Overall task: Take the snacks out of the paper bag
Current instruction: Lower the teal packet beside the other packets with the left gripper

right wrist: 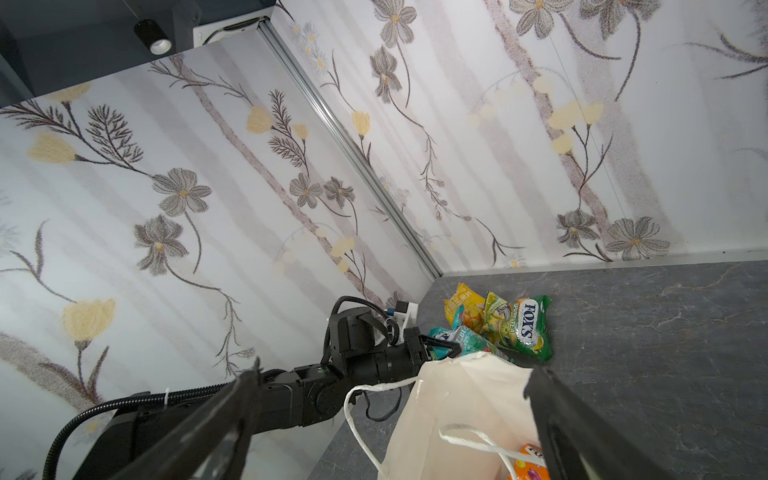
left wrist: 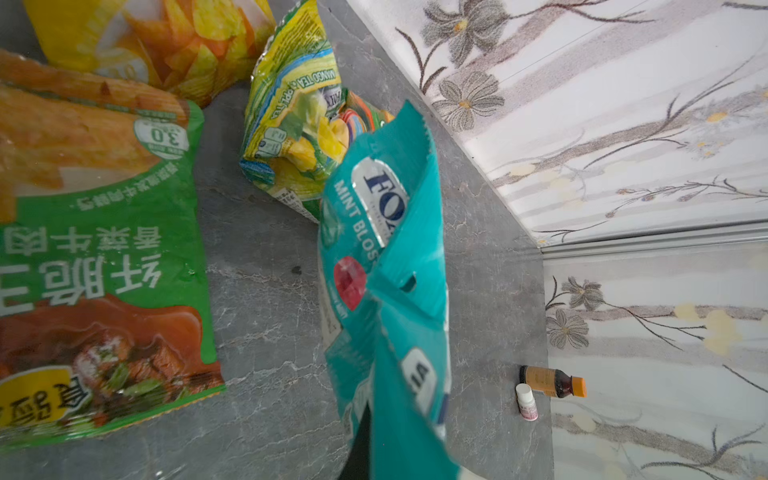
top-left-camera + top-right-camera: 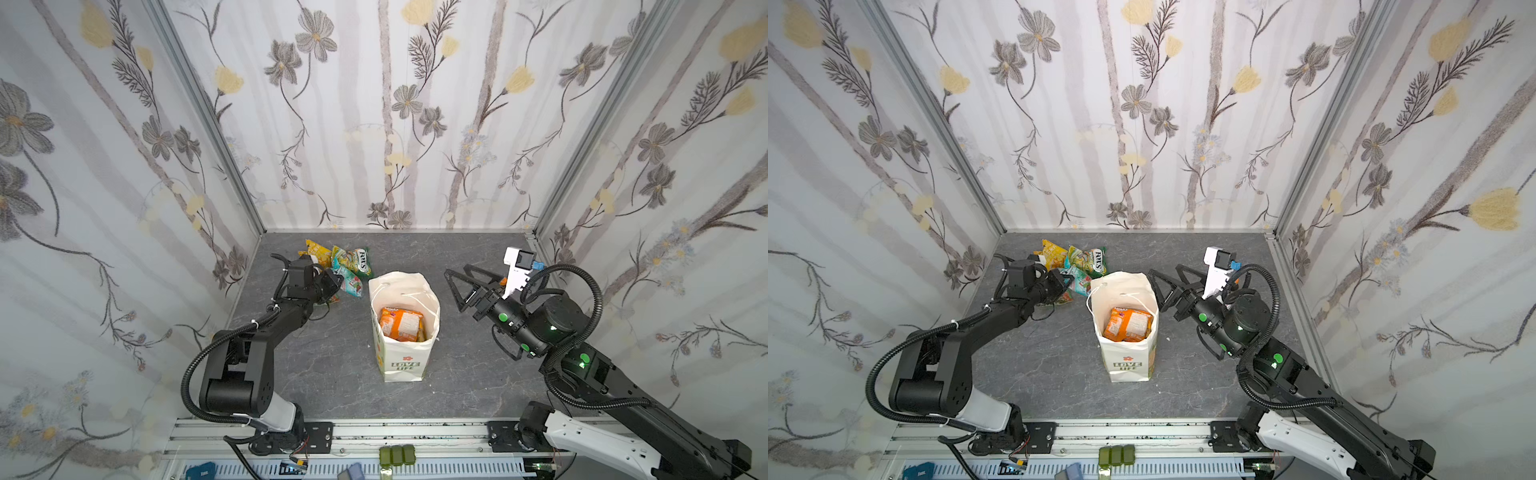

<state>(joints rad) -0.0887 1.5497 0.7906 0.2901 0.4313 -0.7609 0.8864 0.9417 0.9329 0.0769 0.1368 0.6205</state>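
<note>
The white paper bag (image 3: 400, 365) (image 3: 1128, 368) (image 1: 457, 395) stands upright mid-table with its mouth open. An orange snack packet (image 3: 401, 325) (image 3: 1128, 325) lies inside it. My left gripper (image 3: 336, 283) is shut on a teal snack packet (image 2: 395, 291) (image 3: 350, 285), low over the table behind and left of the bag. Beside it on the table lie a yellow packet (image 3: 318, 252), a green Fox's packet (image 3: 354, 260) (image 1: 524, 328) and a green-and-orange packet (image 2: 104, 249). My right gripper (image 3: 456, 269) (image 1: 395, 370) hangs open just right of the bag's rim, holding nothing.
A small brown bottle with an orange cap (image 2: 552, 380) and a small white bottle (image 2: 527, 401) lie by the wall at the table's right edge. Floral walls close in three sides. A metal rail (image 3: 374, 432) runs along the front.
</note>
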